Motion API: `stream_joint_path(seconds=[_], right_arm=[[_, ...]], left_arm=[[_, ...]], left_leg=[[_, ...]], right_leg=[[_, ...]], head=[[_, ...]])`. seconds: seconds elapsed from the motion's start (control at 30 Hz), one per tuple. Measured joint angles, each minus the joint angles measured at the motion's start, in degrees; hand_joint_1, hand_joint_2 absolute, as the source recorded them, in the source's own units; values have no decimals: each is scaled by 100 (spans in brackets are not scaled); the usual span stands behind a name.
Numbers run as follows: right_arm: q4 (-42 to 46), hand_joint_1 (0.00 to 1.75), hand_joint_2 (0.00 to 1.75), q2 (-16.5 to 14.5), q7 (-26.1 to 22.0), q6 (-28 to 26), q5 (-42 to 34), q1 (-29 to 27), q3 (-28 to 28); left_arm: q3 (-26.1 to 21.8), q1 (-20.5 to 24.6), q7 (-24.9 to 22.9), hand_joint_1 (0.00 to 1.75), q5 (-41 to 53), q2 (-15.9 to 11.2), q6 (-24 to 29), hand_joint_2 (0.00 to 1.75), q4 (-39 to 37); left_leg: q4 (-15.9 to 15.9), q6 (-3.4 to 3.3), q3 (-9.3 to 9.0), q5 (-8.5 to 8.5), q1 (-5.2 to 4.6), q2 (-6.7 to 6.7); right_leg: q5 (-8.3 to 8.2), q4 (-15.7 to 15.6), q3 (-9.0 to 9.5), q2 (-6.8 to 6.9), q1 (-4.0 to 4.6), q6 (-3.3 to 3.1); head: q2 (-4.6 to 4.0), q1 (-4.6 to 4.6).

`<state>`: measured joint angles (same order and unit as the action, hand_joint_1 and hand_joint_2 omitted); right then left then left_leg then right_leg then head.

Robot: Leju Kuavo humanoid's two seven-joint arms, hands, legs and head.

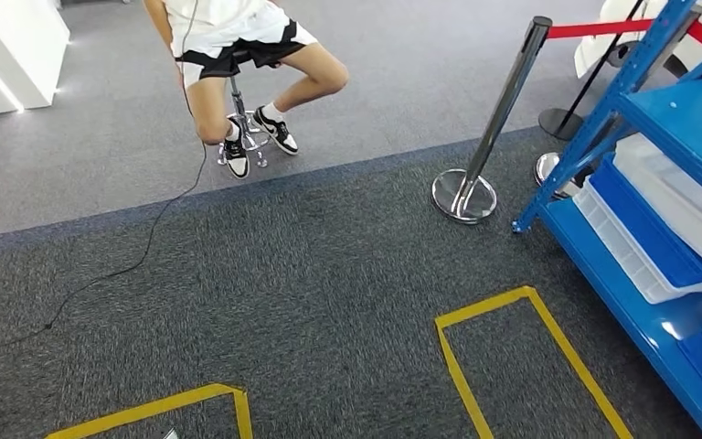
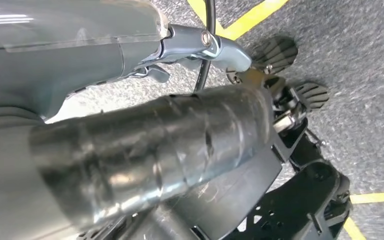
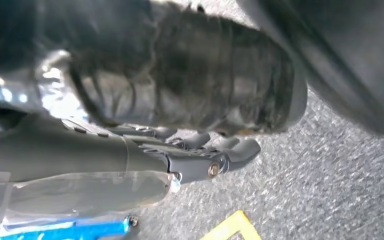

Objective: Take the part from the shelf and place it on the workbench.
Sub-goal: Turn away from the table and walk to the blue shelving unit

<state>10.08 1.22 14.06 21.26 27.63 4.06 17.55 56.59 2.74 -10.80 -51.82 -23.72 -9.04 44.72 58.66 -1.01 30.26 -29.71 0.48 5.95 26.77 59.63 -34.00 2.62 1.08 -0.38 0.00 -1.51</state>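
Note:
A blue metal shelf [image 1: 672, 114] stands at the right edge of the head view. On its lower levels sit a white bin [image 1: 672, 187] and a blue tray [image 1: 644, 224] in a clear tub; I cannot make out a part in them. My left hand [image 2: 190, 50] hangs beside my leg over grey carpet, fingers loose, holding nothing. My right hand [image 3: 200, 155] also hangs low with its fingers stretched out and empty. A strip of the blue shelf [image 3: 80, 231] lies close to that hand.
A person [image 1: 238, 46] sits on a stool ahead on the left, with a black cable [image 1: 146, 247] trailing across the carpet. A chrome stanchion [image 1: 498, 119] with red rope stands in front of the shelf. Yellow tape rectangles [image 1: 457, 366] mark the floor.

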Motion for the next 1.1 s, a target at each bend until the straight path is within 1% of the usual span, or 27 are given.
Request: stream_joint_path(seconds=[0.03, 0.07, 0.1, 0.17, 0.2, 0.23, 0.27, 0.3, 0.33, 0.37, 0.4, 0.47, 0.53, 0.57, 0.6, 0.67, 0.7, 0.73, 0.77, 0.8, 0.83, 0.87, 0.93, 0.97, 1.03, 1.07, 1.1], right_arm=[[0, 0, 0, 2, -1, 1, 0, 2, 0], [0, 0, 0, 3, 1, 1, 0, 0, 0], [0, 0, 0, 3, 1, 1, 0, -1, 0], [1, 0, 0, 2, 1, 1, 0, 5, 0], [1, 0, 0, 3, 0, 1, 0, 11, 0], [1, 0, 0, 3, -1, 1, 0, 15, 0], [1, 0, 0, 4, -1, 1, 0, 15, 0], [0, 0, 0, 4, 0, 1, 0, 14, 0], [0, 0, 0, 4, 0, 1, 0, 13, 0], [0, 0, 0, 3, 0, 1, 0, 12, 0], [1, 0, 0, 2, 0, 1, 0, 16, 0], [2, 0, 0, 0, -1, 1, 0, 21, 0], [1, 0, 0, 3, 0, 1, 0, 7, 0], [0, 0, 0, 8, 1, 1, 0, -6, 0], [-1, 0, 0, 12, 1, 1, 0, -12, 0], [0, 0, 0, 17, 1, 1, 0, -8, 0], [0, 0, 0, 16, 0, 1, 0, -3, 0], [0, 0, 0, 15, -1, 1, -1, 0, 0], [0, 0, 0, 14, -1, 1, -1, -1, 0], [0, 0, 0, 14, 0, 1, -1, -3, 0], [0, 0, 0, 15, 2, 1, -1, -7, 0], [0, 0, 0, 16, 3, 1, 0, -9, 0], [1, 0, 0, 17, 3, 1, 0, -4, 0], [1, 0, 0, 17, 2, 1, 0, -1, 0], [2, 0, 0, 17, -1, 1, 0, -1, 0], [2, 0, 0, 17, 0, 1, 0, -5, 0], [2, 0, 0, 17, 0, 1, 0, -3, 0]], left_arm=[[-2, 8, -1, 0, 0, 10, -1, 0, -3], [-6, 17, -3, 0, 0, 19, -1, 0, -9], [-10, 25, -3, 0, 0, 25, -1, 0, -14], [-15, 29, -3, 0, 0, 31, -2, 0, -30], [-13, 20, -5, 0, 0, 33, -3, 0, -39], [-10, 6, -8, 0, 0, 36, -3, 0, -48], [-7, -7, -11, 0, 0, 38, -3, 0, -57], [-5, -16, -13, 0, 0, 40, -3, 0, -65], [-7, -18, -13, 0, 0, 42, -3, 0, -71], [-8, -15, -13, 0, 0, 42, -3, 0, -77], [-10, -12, -13, 0, 0, 43, -2, 0, -84], [-10, -6, -14, 0, 0, 45, -2, 0, -95], [-13, 9, -13, 0, 0, 49, -3, 0, -100], [-17, 21, -13, 0, 0, 51, -3, 0, -102], [-22, 28, -11, 0, 0, 52, -3, 0, -104], [-28, 27, -10, 0, 0, 54, -3, 0, -108], [-29, 16, -9, 0, 0, 55, -3, 0, -111], [-29, 7, -10, 0, 0, 55, -3, 0, -114], [-28, 1, -12, 0, 0, 56, -3, 0, -119], [-28, 0, -13, 0, 0, 57, -3, 0, -122], [-28, 2, -13, 0, 0, 59, -3, 0, -125], [-29, 3, -13, 0, 0, 60, -3, 0, -126], [-31, 5, -11, 0, 0, 62, -3, 0, -129], [-31, 10, -11, 0, 0, 63, -3, 0, -131], [-31, 34, -11, 0, 0, 72, -3, 0, -132], [-33, 45, -11, 0, 0, 77, -3, 0, -132], [-34, 52, -10, 0, 0, 81, -3, 0, -132]], left_leg=[[-13, 28, -11, -7, -3, 37], [8, 55, -17, -37, 3, -6], [106, 78, 15, -114, 7, -116], [667, 112, 269, -427, 23, -426], [1056, 122, 465, -599, 23, -515], [1389, 132, 639, -711, 24, -551], [1553, 136, 735, -709, 25, -560], [1485, 136, 720, -585, 26, -566], [1226, 132, 612, -382, 29, -589], [830, 117, 436, -170, 33, -674], [464, 100, 276, -25, 36, -785], [75, 54, 105, 67, 28, -934], [39, -3, 96, 88, 21, -865], [8, -39, 86, 114, 28, -806], [-29, -79, 78, 144, 41, -744], [-81, -133, 71, 179, 48, -604], [-88, -145, 75, 182, 44, -532], [-88, -145, 80, 178, 41, -456], [-87, -141, 80, 169, 41, -382], [-85, -133, 74, 159, 43, -315], [-82, -118, 60, 143, 47, -255], [-77, -95, 41, 123, 51, -200], [-61, -26, 4, 76, 34, -108], [-60, 10, -15, 57, 25, -62], [-81, 78, -68, 36, 29, 32], [-72, 113, -92, 7, 43, 16], [12, 138, -76, -70, 59, -82]], right_leg=[[-20, -34, 10, -61, -7, -31], [-45, -84, 34, -111, -19, -63], [-74, -137, 63, -158, -36, -102], [-112, -197, 93, -258, -57, -158], [-116, -192, 85, -319, -57, -174], [-116, -181, 76, -389, -54, -179], [-114, -163, 70, -465, -51, -180], [-109, -140, 67, -541, -50, -177], [-100, -113, 66, -613, -52, -171], [-86, -79, 60, -687, -57, -159], [-69, -37, 44, -751, -55, -140], [-59, 10, -8, -870, -68, -82], [-86, 4, -54, -960, -81, -11], [-79, 24, -71, -910, -76, 19], [-15, 112, -118, -782, -67, 45], [297, 628, -368, -456, -74, 88], [485, 1003, -557, -363, -96, 113], [608, 1338, -725, -332, -127, 139], [625, 1510, -814, -315, -158, 164], [533, 1465, -792, -295, -187, 186], [355, 1196, -653, -254, -212, 202], [158, 788, -439, -160, -227, 209], [-58, 143, -108, 23, -196, 182], [-73, 9, -44, 63, -170, 156], [-62, -27, -36, -32, -133, 87], [-70, -57, -12, -84, -136, 49], [-84, -91, 16, -136, -144, 1]], head=[[0, 0], [0, 1], [0, 3], [0, 7], [0, 7], [0, 7], [0, 7], [0, 7], [0, 7], [0, 6], [0, 6], [0, 5], [0, 4], [0, 3], [0, -2], [0, -10], [0, -13], [0, -12], [0, -12], [0, -12], [0, -12], [0, -13], [0, -12], [0, -10], [0, -10], [0, -9], [0, -8]])
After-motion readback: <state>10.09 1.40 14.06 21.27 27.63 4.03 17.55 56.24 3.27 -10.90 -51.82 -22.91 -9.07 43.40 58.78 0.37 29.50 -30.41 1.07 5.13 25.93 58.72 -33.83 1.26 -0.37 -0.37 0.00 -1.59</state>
